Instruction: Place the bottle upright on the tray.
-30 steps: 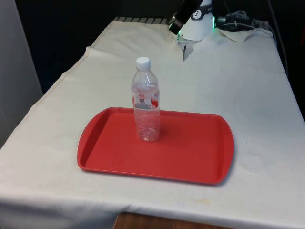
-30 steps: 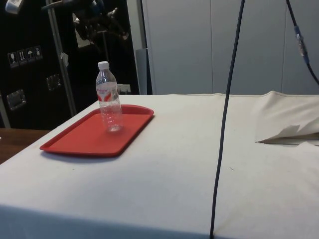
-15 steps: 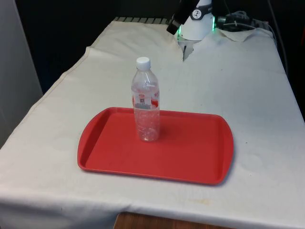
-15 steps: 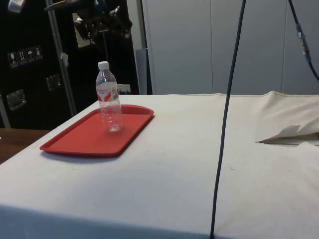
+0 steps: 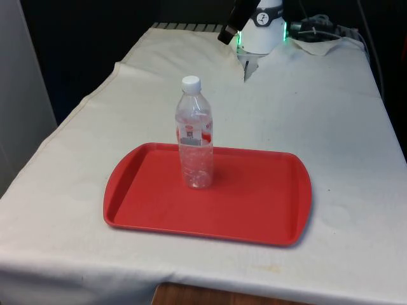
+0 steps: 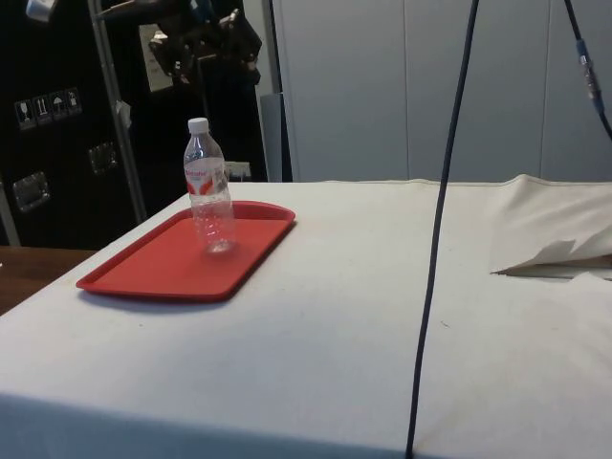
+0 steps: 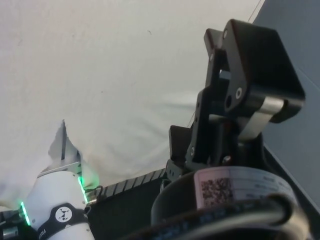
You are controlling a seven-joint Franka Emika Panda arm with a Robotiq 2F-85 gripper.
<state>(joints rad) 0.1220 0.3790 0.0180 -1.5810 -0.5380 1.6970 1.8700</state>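
Note:
A clear plastic bottle [image 5: 195, 136] with a white cap and a red label stands upright on the red tray [image 5: 254, 203], towards its back left in the front view. In the side view the bottle [image 6: 208, 191] stands in the middle of the tray [image 6: 153, 273]. My gripper [image 5: 226, 33] is high above the table's far end, well behind the bottle and apart from it. From the side the gripper [image 6: 206, 38] hangs above the bottle's cap with a clear gap. In the wrist view the gripper [image 7: 215, 95] is open and holds nothing.
The white cloth [image 5: 331, 121] covers the table on all sides of the tray. A fold of cloth [image 6: 555, 253] rises at the side view's right. A dark cable [image 6: 435, 239] hangs across that view, and a metal pole [image 6: 115, 105] stands behind the tray.
The gripper has drifted only slightly, at about the same height. Bottle and tray have not moved.

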